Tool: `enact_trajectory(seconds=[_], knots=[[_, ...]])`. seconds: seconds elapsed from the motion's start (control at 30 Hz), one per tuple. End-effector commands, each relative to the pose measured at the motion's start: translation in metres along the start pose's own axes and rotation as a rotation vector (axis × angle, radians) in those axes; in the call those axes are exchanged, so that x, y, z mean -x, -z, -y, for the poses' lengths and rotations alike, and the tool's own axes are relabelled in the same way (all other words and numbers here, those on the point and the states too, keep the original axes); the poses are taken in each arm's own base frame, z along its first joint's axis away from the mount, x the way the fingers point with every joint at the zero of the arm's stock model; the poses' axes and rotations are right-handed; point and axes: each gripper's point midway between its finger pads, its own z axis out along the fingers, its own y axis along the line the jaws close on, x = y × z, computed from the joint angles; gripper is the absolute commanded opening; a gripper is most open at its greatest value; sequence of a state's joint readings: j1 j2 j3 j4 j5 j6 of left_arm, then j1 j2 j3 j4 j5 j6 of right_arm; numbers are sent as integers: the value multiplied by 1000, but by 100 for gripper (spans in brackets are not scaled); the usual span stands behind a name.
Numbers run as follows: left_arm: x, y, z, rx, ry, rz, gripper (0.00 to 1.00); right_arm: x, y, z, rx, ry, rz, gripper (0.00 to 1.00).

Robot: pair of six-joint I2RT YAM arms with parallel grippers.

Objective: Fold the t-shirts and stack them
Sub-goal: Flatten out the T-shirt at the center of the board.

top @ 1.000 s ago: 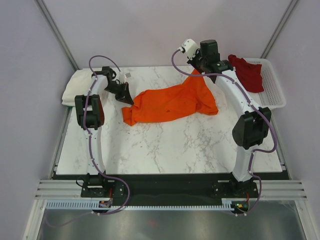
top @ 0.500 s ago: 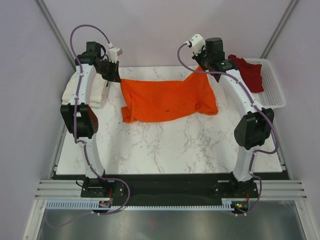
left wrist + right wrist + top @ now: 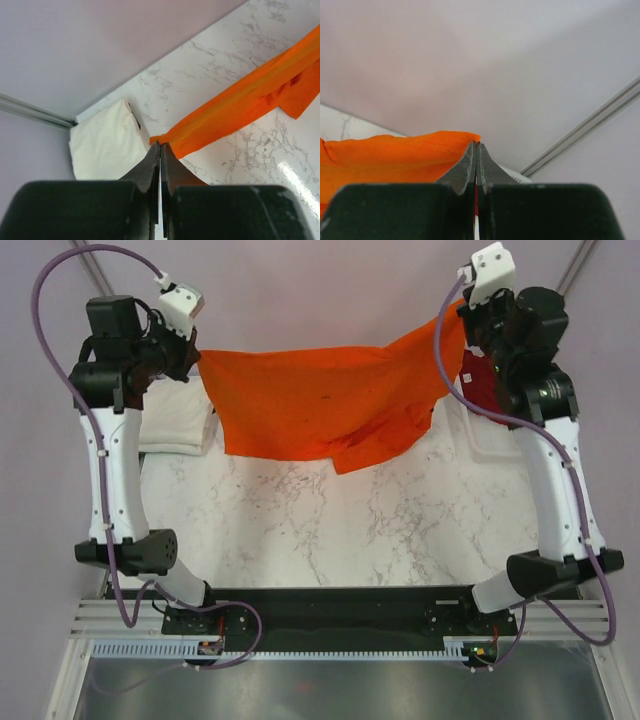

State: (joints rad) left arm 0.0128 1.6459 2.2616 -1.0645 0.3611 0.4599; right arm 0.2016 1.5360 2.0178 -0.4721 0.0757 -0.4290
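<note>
**Orange shirt hung between two closed grippers**

Grippers, two.
- Left gripper (image 3: pixel 196 356) (image 3: pixel 160 146): jaws pressed together, pinching one corner of the orange shirt (image 3: pixel 320 400) (image 3: pixel 235 110), high at the far left.
- Right gripper (image 3: pixel 466 318) (image 3: pixel 476 146): jaws pressed together, pinching the opposite corner of the same shirt (image 3: pixel 385 155), high at the far right.

Shirts, three.
- One orange shirt: stretched wide between both grippers, hanging as a sheet above the far half of the table (image 3: pixel 330 530); lower edge uneven, bunched toward the right.
- One cream shirt (image 3: pixel 178 422) (image 3: pixel 105 142): folded, lying at the far left corner of the table, under the left arm.
- One dark red shirt (image 3: pixel 480 390): far right, mostly hidden behind the right arm; lie not readable.
</note>
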Motion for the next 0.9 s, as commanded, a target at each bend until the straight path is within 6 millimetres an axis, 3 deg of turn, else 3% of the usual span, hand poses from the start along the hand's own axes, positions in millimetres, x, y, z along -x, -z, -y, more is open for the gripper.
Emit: enact_trajectory(seconds=[0.0, 0.03, 0.07, 0.1, 0.2, 0.23, 0.3, 0.33, 0.37, 0.5, 0.6, 0.7, 0.77, 0.87], knots=[[53, 70, -7, 137, -142, 174, 2, 66, 59, 28, -51, -27, 188, 0], [58, 82, -7, 160, -152, 194, 2, 67, 67, 28, -46, -20, 195, 0], [63, 92, -7, 181, -166, 213, 2, 80, 90, 34, -55, -14, 238, 0], [74, 116, -3, 210, -187, 263, 2, 85, 100, 34, -47, -6, 258, 0], [86, 148, 4, 246, -212, 327, 2, 100, 139, 43, -63, -6, 315, 0], [95, 171, 8, 280, -226, 375, 2, 104, 149, 41, -48, -1, 334, 0], [101, 192, 10, 318, -245, 412, 2, 121, 182, 46, -46, 18, 403, 0], [109, 214, 15, 350, -266, 460, 2, 129, 193, 45, -32, 28, 438, 0], [111, 225, 15, 374, -272, 478, 2, 138, 211, 49, -42, 30, 475, 0], [124, 268, 23, 447, -314, 567, 2, 164, 252, 70, -113, 19, 555, 0], [127, 280, 24, 475, -333, 588, 2, 175, 260, 79, -145, 17, 584, 0], [130, 278, 18, 494, -344, 585, 2, 190, 260, 89, -183, 20, 624, 0], [129, 268, 13, 490, -350, 561, 2, 189, 240, 88, -182, 54, 605, 0], [117, 234, 2, 466, -351, 484, 2, 179, 207, 79, -158, 84, 569, 0]])
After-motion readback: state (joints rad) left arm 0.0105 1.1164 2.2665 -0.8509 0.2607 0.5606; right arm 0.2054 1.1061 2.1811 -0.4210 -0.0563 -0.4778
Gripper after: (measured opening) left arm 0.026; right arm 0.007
